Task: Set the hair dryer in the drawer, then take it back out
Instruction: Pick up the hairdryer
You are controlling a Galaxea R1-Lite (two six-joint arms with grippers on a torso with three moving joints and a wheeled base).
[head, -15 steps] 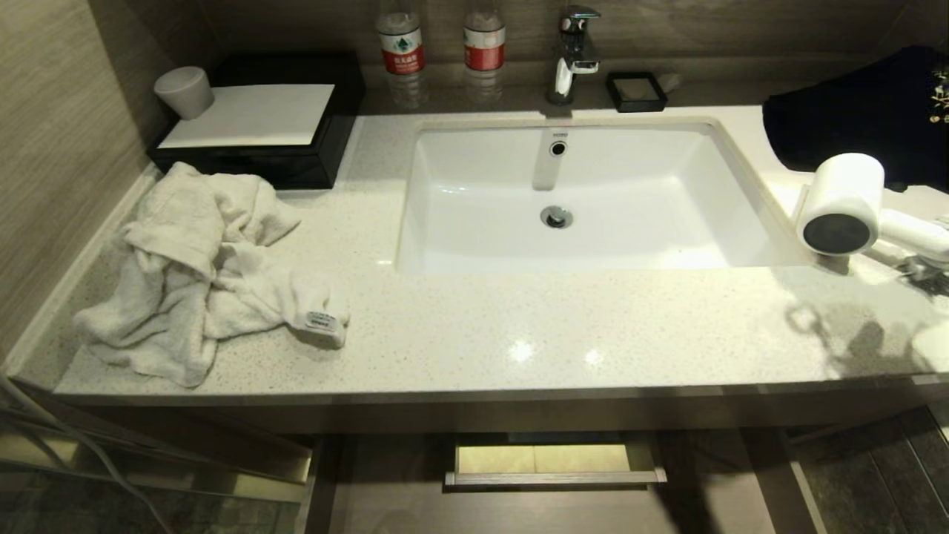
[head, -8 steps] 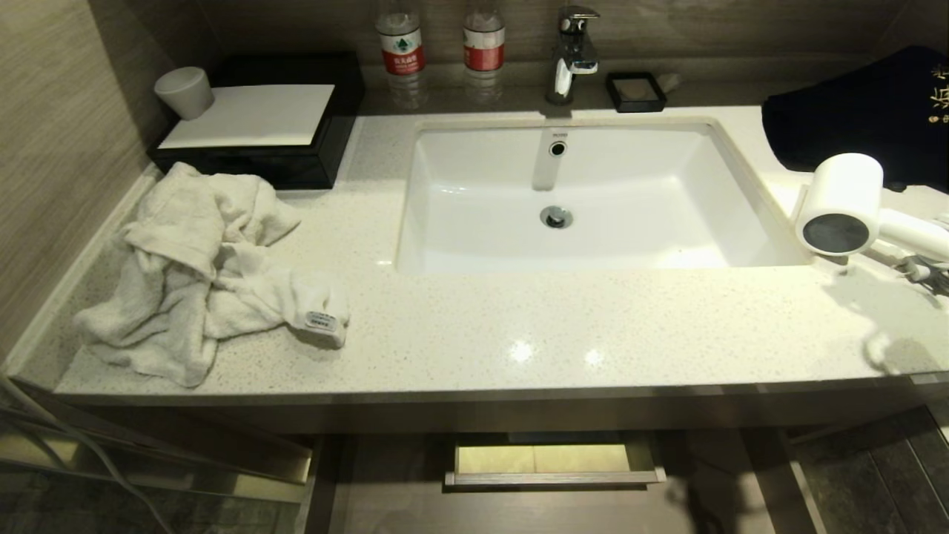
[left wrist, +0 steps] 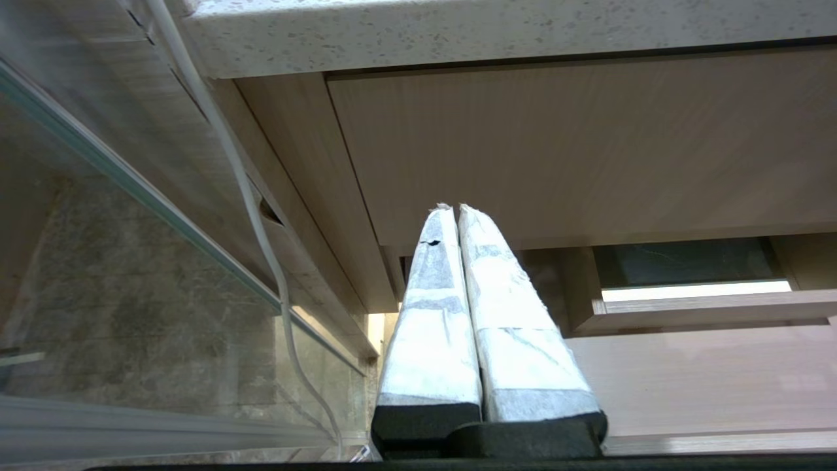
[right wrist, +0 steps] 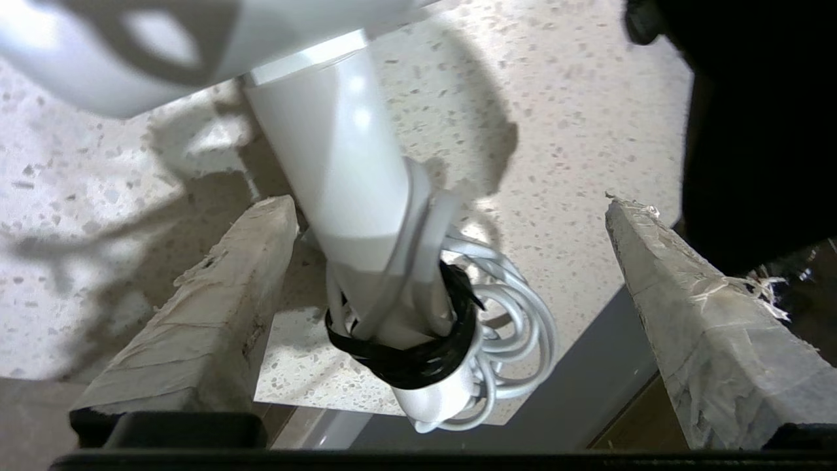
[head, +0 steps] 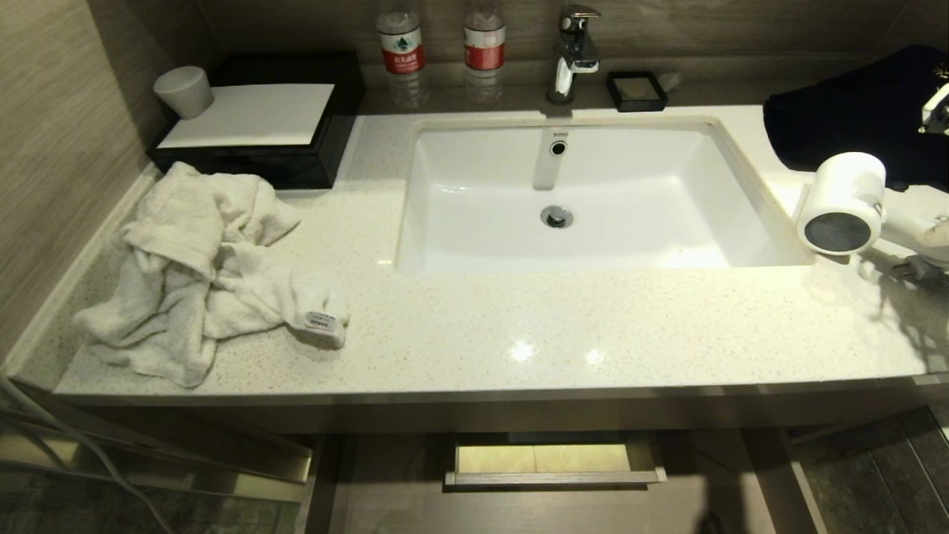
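Right claw (right wrist: 444,216) newly arrived over hair dryer (head: 841,204) at tabletop's (head: 519,326) 3 o'clock edge; fingers spread wide astride handle, nothing pinched yet. Drawer (head: 554,460) ajar at 6 o'clock. Left claw (left wrist: 452,216) parked, pressed together. Grasp likely next.

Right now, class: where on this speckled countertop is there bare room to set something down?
Free: the front strip of the speckled countertop, between the crumpled white towel and the white hair dryer, before the white sink. Crowded: both ends.
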